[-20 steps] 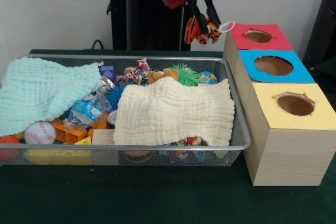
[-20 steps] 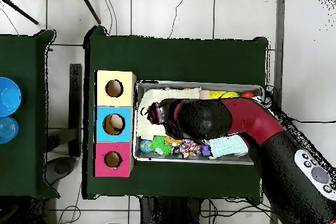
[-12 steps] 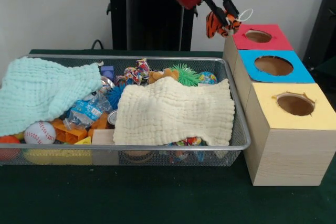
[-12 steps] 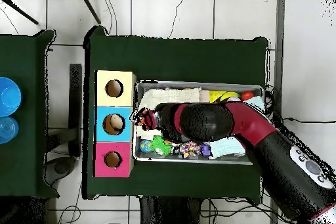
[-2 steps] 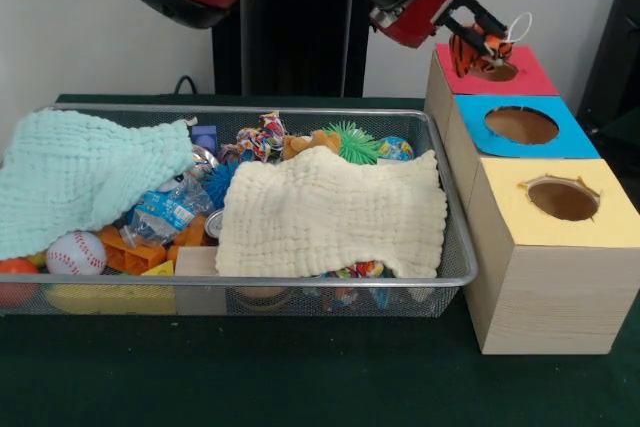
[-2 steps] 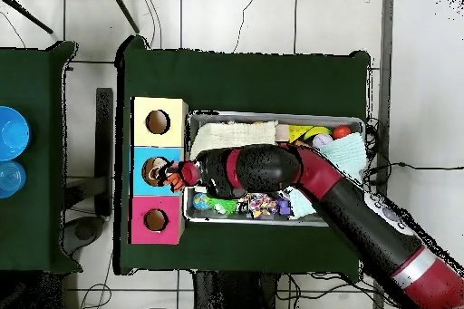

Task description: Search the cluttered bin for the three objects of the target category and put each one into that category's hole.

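Note:
A small orange-and-black striped tiger plush (image 5: 468, 54) with a white loop hangs in my gripper (image 5: 480, 37), which is shut on it. In the front view the plush only appears in front of the hole of the red-topped box (image 5: 528, 78); it hangs in the air over the blue box's bin-side edge. From overhead, the plush (image 6: 164, 176) and gripper (image 6: 175, 175) appear over the blue box (image 6: 140, 156), between bin and holes. The wire bin (image 5: 250, 282) holds mixed toys under a cream cloth (image 5: 330, 212) and a mint cloth (image 5: 80, 172).
Three wooden boxes stand in a row right of the bin: red, blue (image 5: 572, 139) and yellow (image 5: 612, 219), each with a round hole. A baseball (image 5: 75, 252), orange blocks, a crushed bottle and a green spiky toy (image 5: 352, 142) lie in the bin.
The arm has swung from above the bin's far right corner out over the boxes, carrying the tiger plush to the blue box's bin-side edge.

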`<action>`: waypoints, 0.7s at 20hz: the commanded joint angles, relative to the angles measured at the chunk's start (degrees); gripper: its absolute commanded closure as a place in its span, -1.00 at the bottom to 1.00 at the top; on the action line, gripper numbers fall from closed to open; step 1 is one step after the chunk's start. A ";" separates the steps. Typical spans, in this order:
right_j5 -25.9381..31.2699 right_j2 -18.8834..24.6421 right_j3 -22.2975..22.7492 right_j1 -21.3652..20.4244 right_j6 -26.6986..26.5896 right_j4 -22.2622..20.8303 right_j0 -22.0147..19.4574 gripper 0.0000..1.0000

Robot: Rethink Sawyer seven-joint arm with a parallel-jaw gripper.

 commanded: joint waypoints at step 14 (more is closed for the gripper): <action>15.62 -2.81 -1.35 7.20 -10.72 -4.66 1.77 1.00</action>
